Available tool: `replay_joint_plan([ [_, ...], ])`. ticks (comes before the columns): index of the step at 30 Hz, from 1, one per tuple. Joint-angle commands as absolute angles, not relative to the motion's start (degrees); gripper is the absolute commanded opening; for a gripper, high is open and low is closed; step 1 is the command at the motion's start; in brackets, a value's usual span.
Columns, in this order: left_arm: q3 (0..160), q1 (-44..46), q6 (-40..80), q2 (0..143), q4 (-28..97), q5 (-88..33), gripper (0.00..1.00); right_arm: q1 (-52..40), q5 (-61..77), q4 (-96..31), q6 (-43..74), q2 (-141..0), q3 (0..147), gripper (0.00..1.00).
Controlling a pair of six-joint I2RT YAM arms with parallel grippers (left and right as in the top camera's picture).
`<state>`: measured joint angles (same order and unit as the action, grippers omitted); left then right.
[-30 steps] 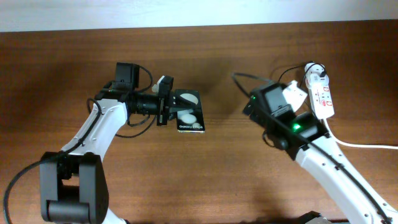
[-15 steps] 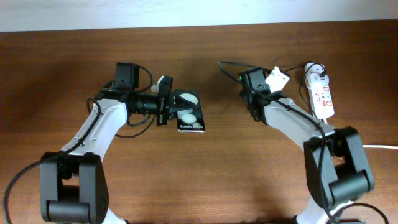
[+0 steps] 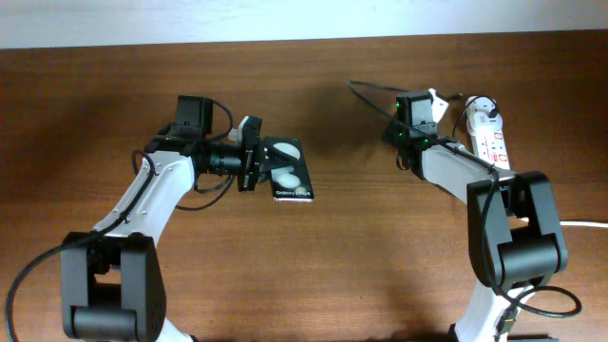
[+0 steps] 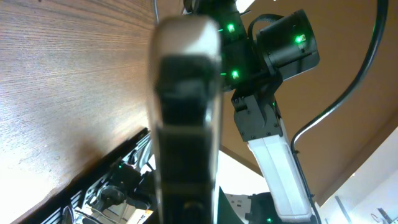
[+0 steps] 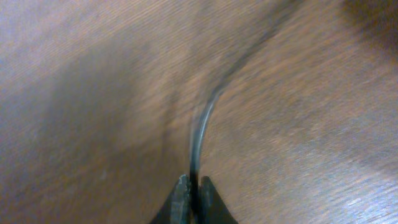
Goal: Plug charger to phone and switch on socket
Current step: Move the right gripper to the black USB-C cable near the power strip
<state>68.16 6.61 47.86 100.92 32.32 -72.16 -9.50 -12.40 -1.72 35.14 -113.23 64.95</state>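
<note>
One phone (image 3: 288, 169), bearing two white round patches (image 3: 288, 150). One charger (image 5: 198, 137), one white socket (image 3: 494, 147) with one thick white cord (image 3: 579, 224). Two robot arms (image 3: 157, 195), two pincers: left pincer (image 3: 252, 157), right pincer (image 5: 193, 199). One wooden tabletop (image 3: 380, 247).

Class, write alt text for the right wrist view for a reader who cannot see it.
The right gripper, shut, pinches the thin dark charger cable at the bottom centre. The cable runs up and curves right over the brown wooden table; the picture is blurred.
</note>
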Motion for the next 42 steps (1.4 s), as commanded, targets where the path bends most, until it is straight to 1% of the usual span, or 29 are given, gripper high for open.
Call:
replay_joint_plan([
  [1,69.54,6.44,48.16,100.84,32.18,-73.47,0.00,-12.60,-8.10,-4.62,26.35,-111.90,65.60,0.04],
  [5,69.54,6.44,48.18,100.84,32.18,-73.47,0.00,-18.65,-6.59,-10.81,21.19,-106.45,65.60,0.04],
  [10,69.54,6.44,48.16,100.84,32.18,-73.49,0.00,-25.26,-2.76,-24.36,21.47,-100.20,65.60,0.04],
  [11,69.54,6.44,48.16,100.84,32.18,-73.47,0.00,-25.71,-2.76,-27.16,21.47,-99.50,65.60,0.11],
  [13,69.54,6.44,48.16,100.84,32.18,-73.47,0.00,-25.87,-2.76,-32.12,21.47,-98.61,65.60,0.20],
  [14,69.54,6.44,48.16,100.84,32.18,-73.47,0.00,-25.87,-2.74,-34.17,21.50,-98.48,65.60,0.27],
  [15,69.54,6.44,48.16,100.84,32.18,-73.47,0.00,-25.87,-2.79,-36.12,21.45,-98.48,65.60,0.58],
  [16,69.54,6.44,48.16,100.84,32.18,-73.47,0.00,-25.87,-2.79,-36.82,21.45,-98.48,65.60,0.81],
  [17,69.54,6.44,48.16,100.84,32.18,-73.47,0.00,-25.87,-2.76,-37.10,21.45,-98.48,65.60,0.87],
  [18,69.54,6.44,48.16,100.84,32.18,-73.49,0.00,-25.87,-2.79,-37.15,21.45,-98.48,65.71,1.00],
  [21,69.54,6.44,48.16,100.84,32.18,-73.49,0.00,-25.85,-2.81,-40.38,21.74,-98.48,69.97,0.99],
  [24,69.54,6.44,48.16,100.84,32.18,-73.49,0.00,-25.36,-3.46,-45.91,27.75,-98.50,78.08,0.99],
  [27,69.54,6.44,48.16,100.84,32.18,-73.47,0.00,-23.79,-6.24,-46.26,30.55,-99.15,83.24,0.99],
  [30,69.54,6.44,48.16,100.84,32.18,-73.47,0.00,-20.73,-8.75,-45.39,32.40,-102.02,84.68,0.99],
  [31,69.54,6.44,48.16,100.84,32.18,-73.47,0.00,-19.77,-10.26,-44.47,33.04,-103.55,84.68,0.98],
  [32,69.54,6.44,48.16,100.84,32.18,-73.47,0.00,-18.50,-11.18,-42.11,33.78,-106.28,84.68,0.90],
  [35,69.54,6.44,48.16,100.84,32.18,-73.49,0.00,-17.50,-10.98,-36.01,34.61,-112.09,84.68,0.82],
  [39,69.54,6.44,48.18,100.84,32.18,-73.47,0.00,-17.47,-11.22,-27.49,35.18,-119.59,84.68,0.80],
  [42,69.54,6.44,48.16,100.84,32.18,-73.49,0.00,-17.45,-11.20,-24.53,39.35,-123.48,84.66,0.75],
])
